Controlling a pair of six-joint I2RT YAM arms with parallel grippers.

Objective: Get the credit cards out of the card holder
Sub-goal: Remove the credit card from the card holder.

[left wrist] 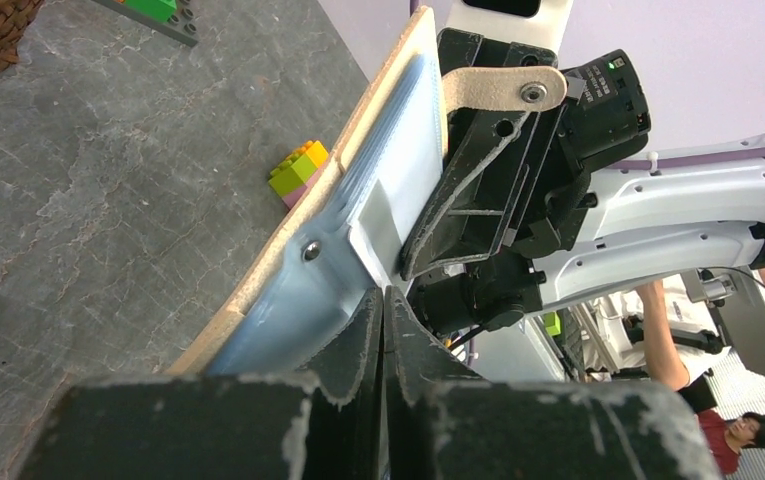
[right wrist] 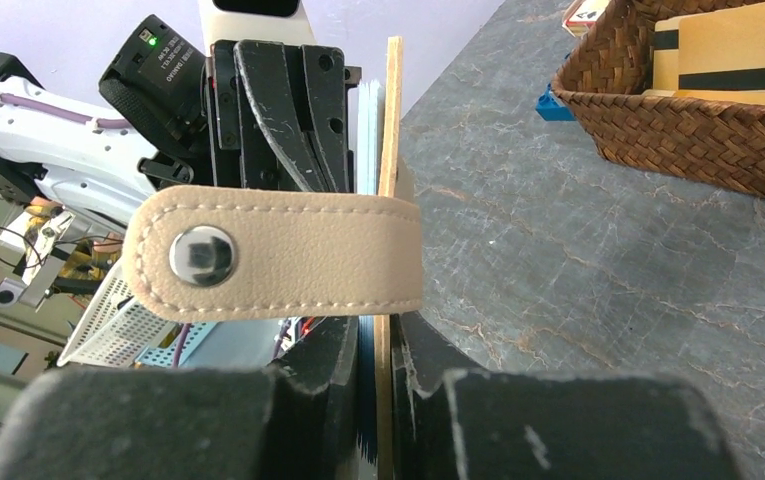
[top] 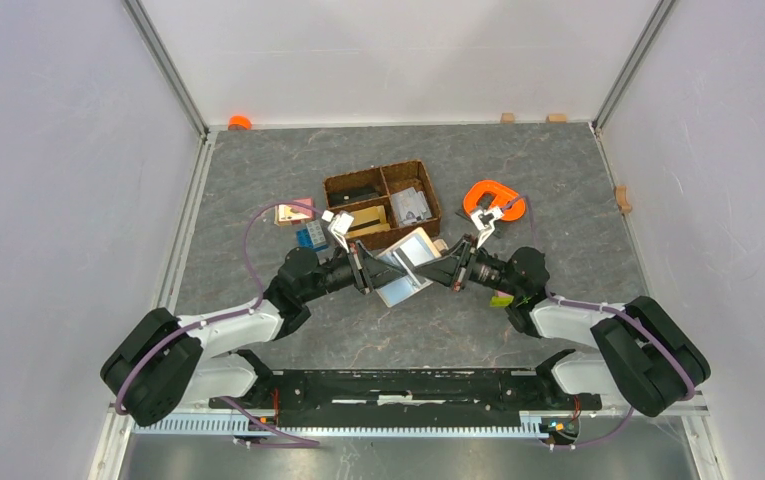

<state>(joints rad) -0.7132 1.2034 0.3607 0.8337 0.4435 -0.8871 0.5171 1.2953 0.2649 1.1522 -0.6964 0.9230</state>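
Two grippers are on one small wallet: the card holder (top: 413, 248) hangs off the table (top: 258, 170), opened out between the arms, just in front of the woven basket (top: 383, 185). The left gripper (top: 370, 272) has its jaws pressed together on what looks like a thin inner layer. The right gripper (top: 440, 268) is clamped on the edge of the beige panel, and the snap tab (right wrist: 278, 250) flops across its camera.

The holder is probably light, floppy at the fold and stiffish across the panels. The pale blue-grey lining looks smooth, so a card could be slick to pinch. The best hold is likely a card's exposed edge while the other side pins the leather. Edge-on, it's impossible to tell if any card sticks out.

The table is flat grey marbled stuff, bare right under the holder. White walls sit well back, and an orange clamp (top: 493, 198) lies nearby on the right.
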